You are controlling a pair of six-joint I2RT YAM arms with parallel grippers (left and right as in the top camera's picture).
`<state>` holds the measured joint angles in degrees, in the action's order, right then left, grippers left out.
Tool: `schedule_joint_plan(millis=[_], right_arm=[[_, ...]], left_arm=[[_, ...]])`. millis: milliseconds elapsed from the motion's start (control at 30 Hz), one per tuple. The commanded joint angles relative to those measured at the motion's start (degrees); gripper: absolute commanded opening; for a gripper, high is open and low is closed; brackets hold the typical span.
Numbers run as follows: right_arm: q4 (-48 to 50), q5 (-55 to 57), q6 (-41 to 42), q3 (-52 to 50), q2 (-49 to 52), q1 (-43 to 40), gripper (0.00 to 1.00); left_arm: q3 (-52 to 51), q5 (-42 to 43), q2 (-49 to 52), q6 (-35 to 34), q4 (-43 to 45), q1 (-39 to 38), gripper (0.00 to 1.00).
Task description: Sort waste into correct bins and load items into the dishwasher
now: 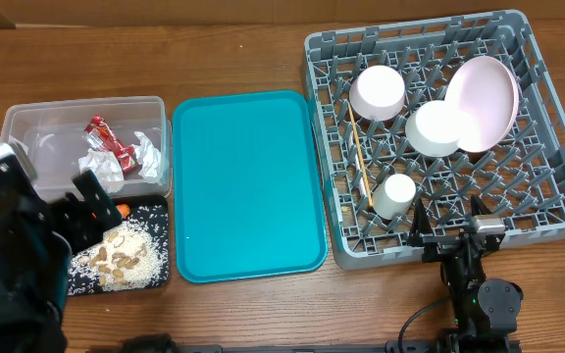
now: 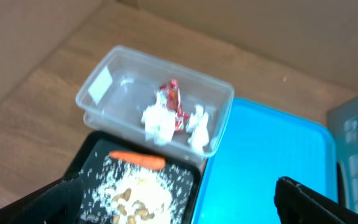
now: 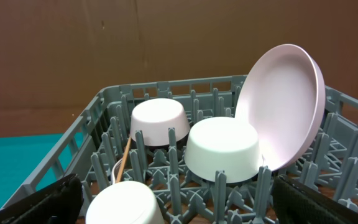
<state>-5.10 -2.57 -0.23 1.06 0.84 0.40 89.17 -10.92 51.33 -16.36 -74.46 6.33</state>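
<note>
The clear tub (image 1: 27, 127) holds a red wrapper (image 1: 101, 132) and crumpled napkins (image 1: 148, 157). In front of it, the black tray (image 1: 160, 211) carries a carrot (image 1: 121, 209) and beige crumbs (image 1: 121, 257). My left gripper (image 1: 86, 211) hangs open above this tray, nothing between its fingers (image 2: 48, 202). The grey rack (image 1: 547, 176) holds two upturned bowls (image 1: 378, 91) (image 1: 436, 127), a leaning plate (image 1: 484, 103), a small cup (image 1: 396, 195) and a wooden stick (image 1: 360, 152). My right gripper (image 1: 452, 230) is open at the rack's near wall, just right of the cup (image 3: 120, 202).
A flat teal tray (image 1: 248, 186) lies bare between the two bins and the rack. The wooden table (image 1: 263, 314) runs along the front. A brown cardboard wall (image 3: 166, 50) stands behind the rack.
</note>
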Motion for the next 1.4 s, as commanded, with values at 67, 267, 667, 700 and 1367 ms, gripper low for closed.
schedule_joint_plan(millis=[67, 267, 667, 700, 1367], right_arm=[[0.46, -0.09, 0.24, -0.61, -0.68, -0.20, 1.00], [0.46, -0.09, 0.24, -0.61, -0.68, -0.20, 1.00], [0.46, -0.09, 0.26, -0.61, -0.68, -0.20, 1.00], [0.46, -0.09, 0.26, -0.61, -0.68, -0.22, 1.00], [0.46, -0.09, 0.24, -0.61, -0.68, -0.20, 1.00]], left_arm=[[-11.41, 0.48, -6.08, -1.38, 3.30, -1.25, 1.00], [-25.62, 0.48, -12.44, -8.52, 12.70, -2.69, 1.00], [-56.26, 4.70, -24.90, -19.02, 43.82, -3.80, 1.00], [-58.53, 5.33, -25.83, -19.02, 46.51, -3.82, 1.00], [-87.84, 7.37, -41.38, -16.90, 74.97, -7.23, 1.00]])
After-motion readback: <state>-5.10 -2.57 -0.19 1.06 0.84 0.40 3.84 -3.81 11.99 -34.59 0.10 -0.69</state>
